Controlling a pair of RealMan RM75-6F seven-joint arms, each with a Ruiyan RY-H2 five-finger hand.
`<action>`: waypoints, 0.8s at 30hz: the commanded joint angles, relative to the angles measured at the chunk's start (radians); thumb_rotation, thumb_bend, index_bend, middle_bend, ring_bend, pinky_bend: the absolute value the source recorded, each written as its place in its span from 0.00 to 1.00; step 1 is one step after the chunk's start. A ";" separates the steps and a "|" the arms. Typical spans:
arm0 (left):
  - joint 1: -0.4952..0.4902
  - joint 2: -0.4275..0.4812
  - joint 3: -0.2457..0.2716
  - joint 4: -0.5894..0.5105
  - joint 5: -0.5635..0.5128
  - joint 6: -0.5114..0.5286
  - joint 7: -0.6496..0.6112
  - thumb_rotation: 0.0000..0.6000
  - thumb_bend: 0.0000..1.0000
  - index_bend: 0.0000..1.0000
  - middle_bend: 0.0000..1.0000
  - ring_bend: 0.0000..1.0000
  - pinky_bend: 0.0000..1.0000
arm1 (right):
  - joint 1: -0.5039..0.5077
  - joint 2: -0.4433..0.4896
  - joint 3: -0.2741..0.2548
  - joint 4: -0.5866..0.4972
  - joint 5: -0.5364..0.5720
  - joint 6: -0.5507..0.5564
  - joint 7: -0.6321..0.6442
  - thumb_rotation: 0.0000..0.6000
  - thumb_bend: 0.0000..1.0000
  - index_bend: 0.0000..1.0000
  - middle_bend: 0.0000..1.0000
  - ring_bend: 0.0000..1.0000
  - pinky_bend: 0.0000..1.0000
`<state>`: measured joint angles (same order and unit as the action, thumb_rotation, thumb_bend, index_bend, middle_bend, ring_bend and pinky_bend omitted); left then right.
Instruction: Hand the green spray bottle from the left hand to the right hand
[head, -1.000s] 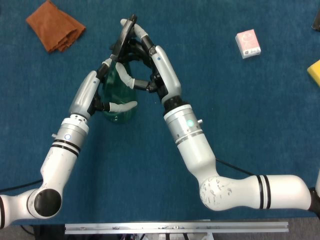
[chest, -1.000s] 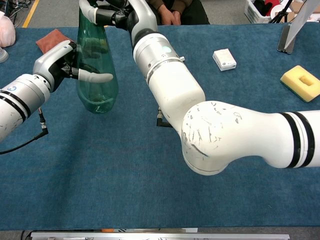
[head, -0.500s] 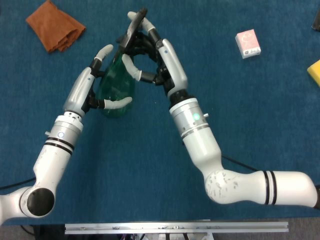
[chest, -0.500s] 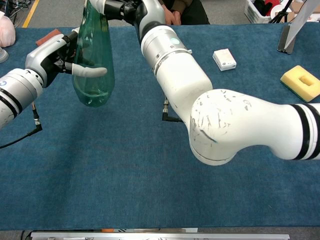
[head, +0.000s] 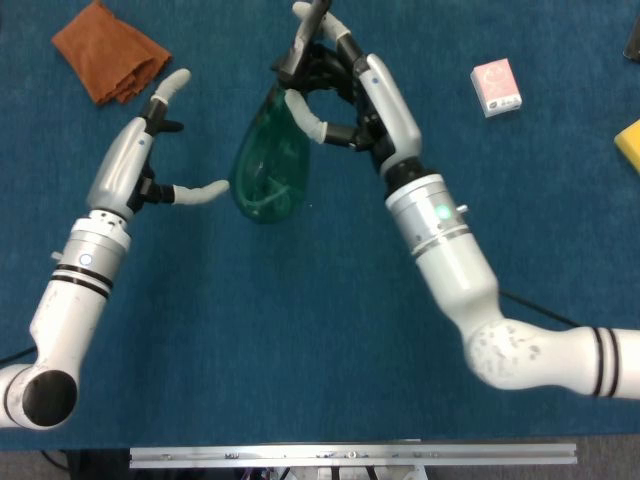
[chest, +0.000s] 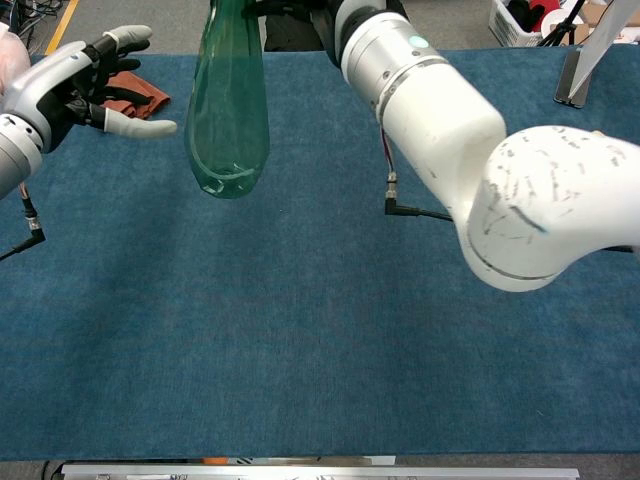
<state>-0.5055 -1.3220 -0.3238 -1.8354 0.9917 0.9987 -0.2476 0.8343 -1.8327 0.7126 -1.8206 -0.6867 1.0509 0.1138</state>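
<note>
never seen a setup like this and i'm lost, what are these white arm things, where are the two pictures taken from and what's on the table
These are two white robot arms, each ending in a hand with fingers. One picture looks down from the robot's head, the other looks forward from its chest. The right hand holds a green spray bottle by its top, hanging above the blue table. The left hand is open beside the bottle, not touching it. On the table lie an orange cloth, a small pink and white box and a yellow sponge.
</note>
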 joint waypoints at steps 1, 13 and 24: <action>0.004 0.017 0.004 0.010 0.015 -0.006 -0.010 1.00 0.13 0.00 0.00 0.00 0.20 | -0.045 0.084 -0.021 -0.067 0.026 -0.053 0.011 1.00 0.77 0.44 0.41 0.36 0.37; 0.010 0.050 0.036 0.034 0.092 -0.010 -0.021 1.00 0.13 0.00 0.00 0.00 0.20 | -0.171 0.357 -0.065 -0.214 -0.003 -0.225 0.111 1.00 0.77 0.44 0.41 0.36 0.37; 0.034 0.081 0.077 0.021 0.164 0.002 -0.057 1.00 0.14 0.00 0.00 0.00 0.20 | -0.317 0.549 -0.088 -0.272 -0.167 -0.341 0.299 1.00 0.76 0.44 0.41 0.36 0.37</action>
<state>-0.4721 -1.2414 -0.2474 -1.8139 1.1546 1.0008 -0.3040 0.5383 -1.3017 0.6282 -2.0852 -0.8287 0.7254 0.3873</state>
